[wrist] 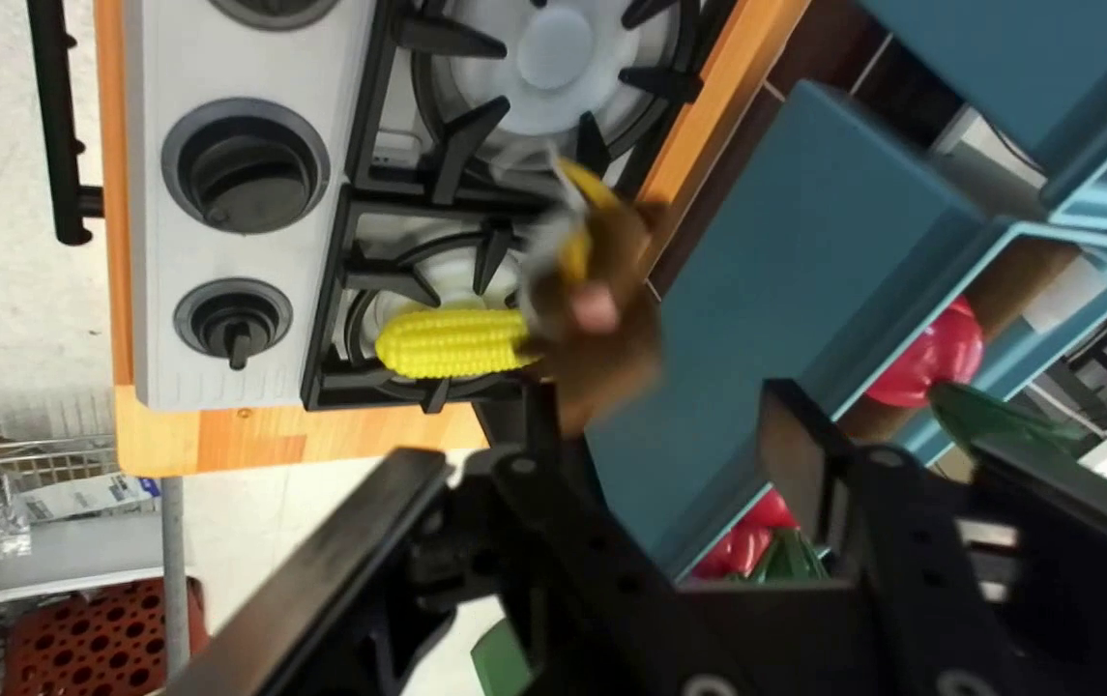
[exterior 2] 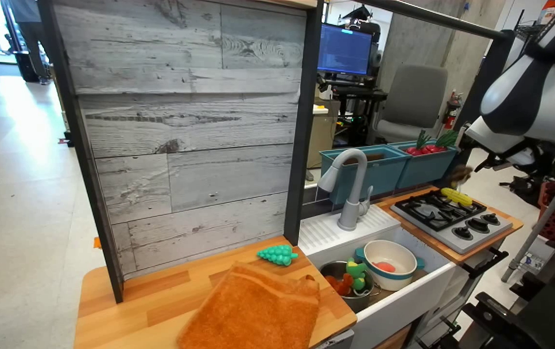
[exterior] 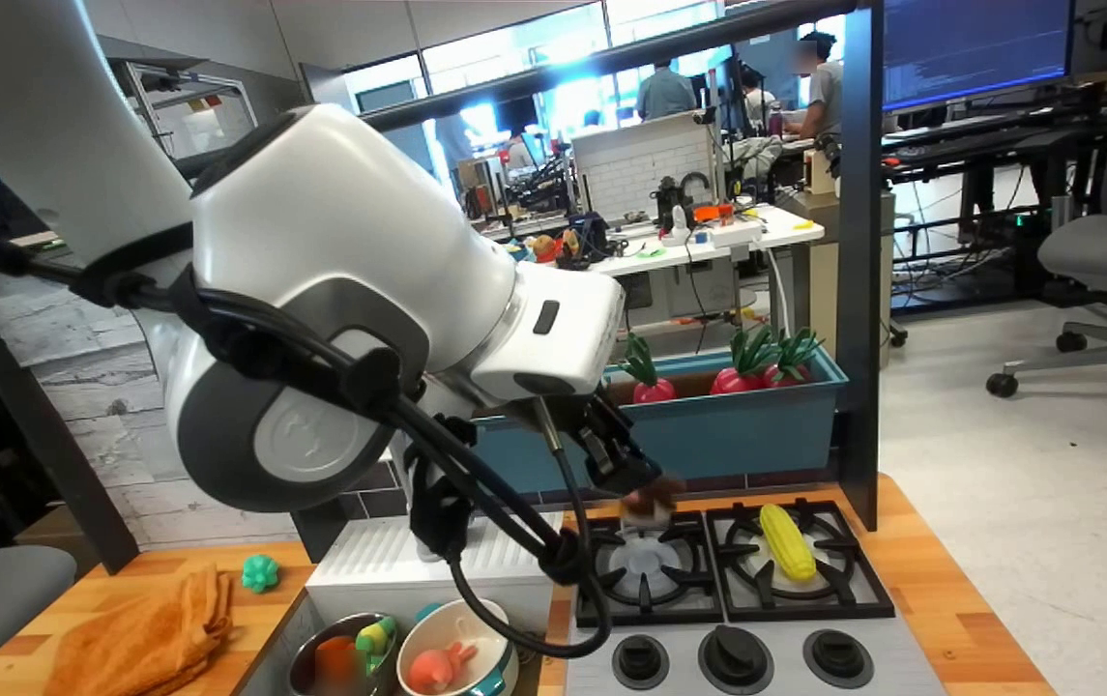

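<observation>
Only the wrist view clearly shows parted fingers — brown toy beyond.

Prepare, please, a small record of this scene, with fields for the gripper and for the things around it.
Gripper: open, jaws apart, raised higher than the stove
Nearest thing: brown object, in the air just below the gripper, too blurred to identify
On stove: yellow corn
Behind stove: blue planter holding red radishes
In sink: metal pot, cream pot
On counter: orange towel, green object
</observation>
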Robot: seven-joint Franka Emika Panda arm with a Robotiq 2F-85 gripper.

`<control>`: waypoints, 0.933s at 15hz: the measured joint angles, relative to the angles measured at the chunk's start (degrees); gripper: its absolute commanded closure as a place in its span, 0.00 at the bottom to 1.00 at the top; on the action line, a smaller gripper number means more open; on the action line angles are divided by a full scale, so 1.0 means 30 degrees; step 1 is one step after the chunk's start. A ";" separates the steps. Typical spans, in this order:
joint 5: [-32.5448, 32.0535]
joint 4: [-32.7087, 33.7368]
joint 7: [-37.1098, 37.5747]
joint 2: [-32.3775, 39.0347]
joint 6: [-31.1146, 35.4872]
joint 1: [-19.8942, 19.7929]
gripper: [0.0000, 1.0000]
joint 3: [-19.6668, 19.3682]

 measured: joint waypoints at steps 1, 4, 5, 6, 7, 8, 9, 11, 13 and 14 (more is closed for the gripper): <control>-0.0001 -0.0032 0.0000 0.0060 0.0000 -0.0005 0.34 0.0135; 0.0000 -0.0043 0.0000 0.0086 0.0000 -0.0016 0.34 0.0213; 0.0000 -0.0043 0.0000 0.0086 0.0000 -0.0027 0.09 0.0213; 0.0000 -0.0043 0.0000 0.0086 0.0000 -0.0033 0.08 0.0213; 0.0000 -0.0016 -0.0007 0.0079 -0.0379 -0.0033 0.01 0.0210; -0.0199 -0.0005 -0.0528 0.0031 -0.1292 0.0002 0.00 0.0196; -0.0480 0.0007 -0.1025 -0.0038 -0.2079 0.0000 0.00 0.0301; -0.1259 0.0289 -0.1692 -0.0277 -0.3681 -0.0013 0.00 0.0783; -0.1861 0.0775 -0.2361 -0.0892 -0.5548 -0.0210 0.00 0.1654; -0.2012 0.0944 -0.2787 -0.1372 -0.6404 -0.0669 0.00 0.2494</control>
